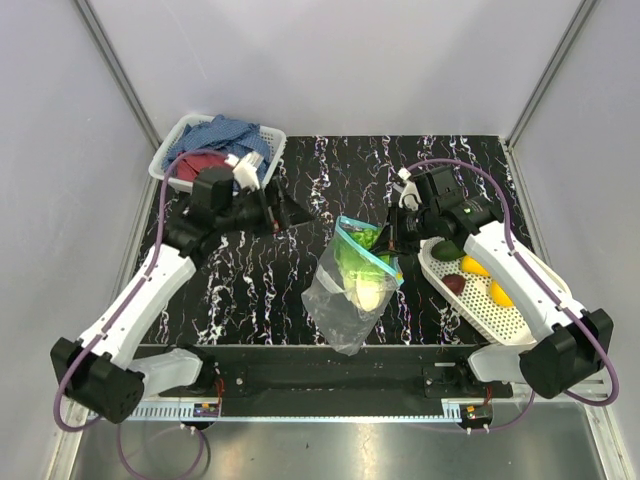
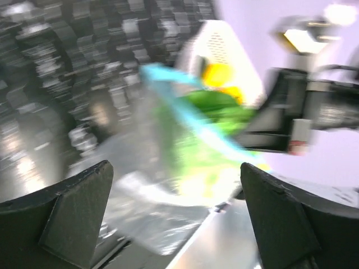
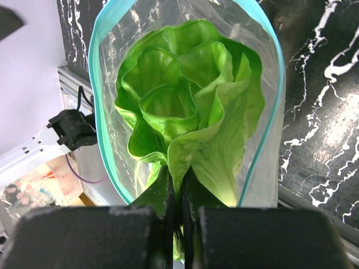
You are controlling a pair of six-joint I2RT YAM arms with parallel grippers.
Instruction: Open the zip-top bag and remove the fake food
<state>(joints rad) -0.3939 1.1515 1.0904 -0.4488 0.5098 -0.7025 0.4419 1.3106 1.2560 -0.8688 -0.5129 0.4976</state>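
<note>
The clear zip-top bag (image 1: 340, 305) gapes, its teal strip ringing a ruffled light-green lettuce (image 3: 190, 106). The right gripper (image 3: 180, 204) pinches that lettuce; the left gripper (image 2: 175, 179) stands wide, empty

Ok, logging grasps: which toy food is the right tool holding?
The light-green leafy lettuce, pinched by the right tool in the zip-top bag mouth. The yellow lemons and dark pieces lie loose in the white basket.
</note>
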